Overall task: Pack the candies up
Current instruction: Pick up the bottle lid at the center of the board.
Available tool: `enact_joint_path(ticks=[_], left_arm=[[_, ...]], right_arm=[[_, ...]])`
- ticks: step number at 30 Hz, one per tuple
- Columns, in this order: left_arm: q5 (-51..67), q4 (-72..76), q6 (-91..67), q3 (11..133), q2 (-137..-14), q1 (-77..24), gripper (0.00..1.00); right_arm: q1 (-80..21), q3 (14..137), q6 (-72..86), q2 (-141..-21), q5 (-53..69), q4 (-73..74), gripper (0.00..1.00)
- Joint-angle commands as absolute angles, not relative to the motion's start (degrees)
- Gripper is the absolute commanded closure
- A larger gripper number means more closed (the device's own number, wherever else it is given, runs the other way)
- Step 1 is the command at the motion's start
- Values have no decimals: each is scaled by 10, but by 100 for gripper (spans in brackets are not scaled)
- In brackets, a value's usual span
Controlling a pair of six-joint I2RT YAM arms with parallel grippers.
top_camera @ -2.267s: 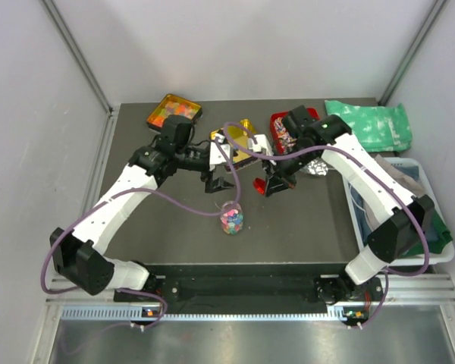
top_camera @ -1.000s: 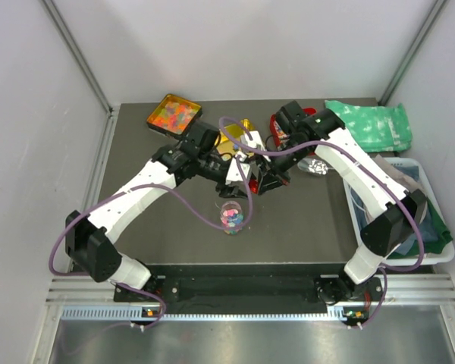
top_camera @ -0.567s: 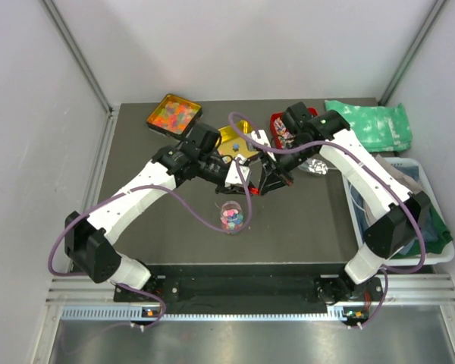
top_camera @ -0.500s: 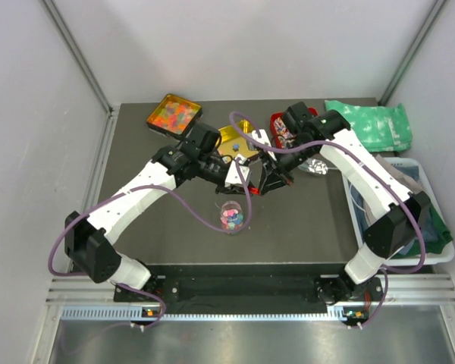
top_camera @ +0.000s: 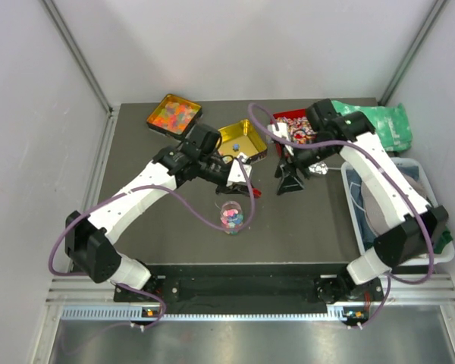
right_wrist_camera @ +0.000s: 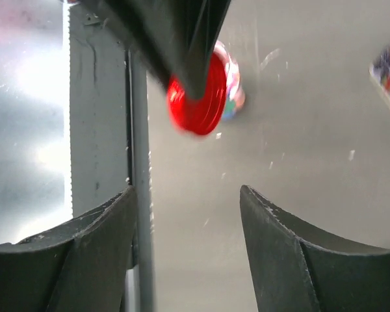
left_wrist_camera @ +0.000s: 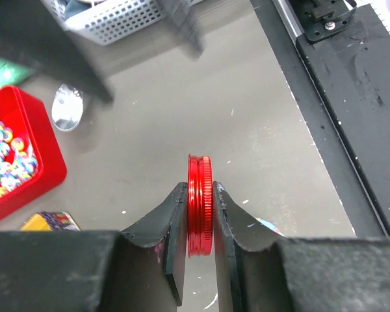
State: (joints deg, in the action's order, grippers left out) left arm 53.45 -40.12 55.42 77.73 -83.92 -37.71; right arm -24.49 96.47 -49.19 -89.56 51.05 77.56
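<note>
Your left end effector clamps the red lid; your right end effector is apart, empty. The candies are in the jar; I judge only capping is left.

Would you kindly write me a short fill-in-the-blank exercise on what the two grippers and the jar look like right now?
1. The left gripper is shut on a lid coloured ____.
2. The right gripper stands ____ and holds nothing.
3. The clear jar of candies on the table has no ____ on it.

Missing words: red; open; lid.
</note>
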Motion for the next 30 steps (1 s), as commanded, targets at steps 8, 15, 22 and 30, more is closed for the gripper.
enact_joint_path(ticks=[8,15,22,30], left_arm=[[442,-224,351,775,-891,-379,90],[417,-164,166,852,-974,-372,97],[553,-32,-62,930,-1055,-348,97],[677,303,-390,886,-1117,-334,100]], right_arm=[[-239,754,-309,-673,352,498,35],[-299,629,-279,-587,157,353,33],[-336,564,-264,-577,27,255,19],[-360,550,-247,-582,-61,175,1]])
